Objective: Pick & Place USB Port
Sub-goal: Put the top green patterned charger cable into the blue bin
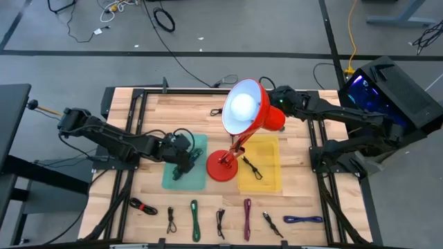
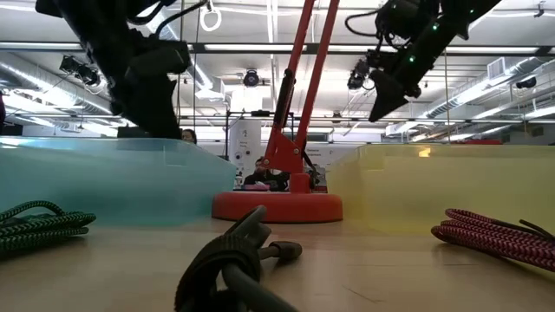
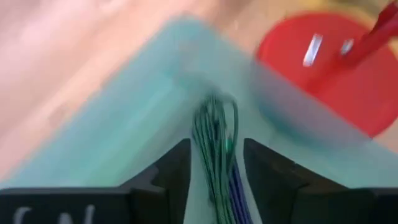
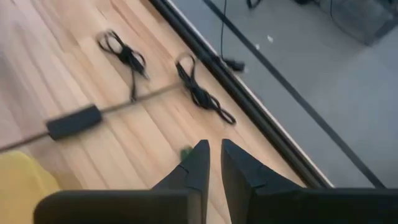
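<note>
- While the left pincer [image 1: 185, 160] hangs over the teal tray [image 1: 201, 181] on the wooden counter [image 1: 138, 138], its fingers [image 3: 163, 174] stand apart, and a green coiled cable [image 3: 214, 134] lies between them on the tray floor; whether they touch it cannot be told.
- Just beside that tray stands a red desk lamp [image 1: 246, 114], its round base [image 1: 223, 168] between the teal tray and a yellow tray [image 1: 266, 149].
- A black cable [image 1: 252, 168] lies in the yellow tray.
- High over the far side of the counter, behind the lamp shade, the right pincer [image 1: 280, 97] hangs with its fingers [image 4: 196, 168] close together and nothing between them.
- Along the near edge of the counter lie several coiled cables in a row: a red-and-black one [image 1: 142, 205], a green one [image 1: 195, 218], a maroon one [image 1: 247, 218] and a blue one [image 1: 303, 220].
- Two more black cables [image 4: 199, 93] rest near the far edge.
</note>
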Robot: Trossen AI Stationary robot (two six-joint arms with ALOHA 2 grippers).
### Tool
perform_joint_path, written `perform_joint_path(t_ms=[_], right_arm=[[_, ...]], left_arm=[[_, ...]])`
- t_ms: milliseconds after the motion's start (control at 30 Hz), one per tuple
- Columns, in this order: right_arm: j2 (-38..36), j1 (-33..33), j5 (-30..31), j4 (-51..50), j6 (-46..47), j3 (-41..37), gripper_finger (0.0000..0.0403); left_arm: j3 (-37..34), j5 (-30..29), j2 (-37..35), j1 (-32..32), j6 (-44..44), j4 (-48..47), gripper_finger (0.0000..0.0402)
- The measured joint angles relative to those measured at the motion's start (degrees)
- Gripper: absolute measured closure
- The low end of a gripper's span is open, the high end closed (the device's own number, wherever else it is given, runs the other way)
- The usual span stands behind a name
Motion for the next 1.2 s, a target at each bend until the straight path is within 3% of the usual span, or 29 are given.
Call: perform_joint_path(t_ms=[233, 533, 1067, 1200], right_arm=[[4.20, -4.90, -1.83, -3.83, 0.64, 0.00, 0.0291], [14.69, -8.42, -6.59, -3.22, 1.41, 0.00, 0.0223], [27.75, -8.48, -10.02, 0.26, 1.44, -0.02, 0.0213], [28.58, -8.48, -10.11, 0.38, 0.32, -0.02, 0.0237]], left_arm=[[0.04, -2.71, -3.64, 0.96, 8.68, 7.82, 0.0220], [0.04, -6.33, -6.20, 1.04, 11.83, 8.27, 0.0222], [0.04, -7.16, -6.13, 1.04, 11.78, 8.21, 0.0223], [0.04, -7.16, -6.13, 1.04, 11.76, 8.19, 0.0223]])
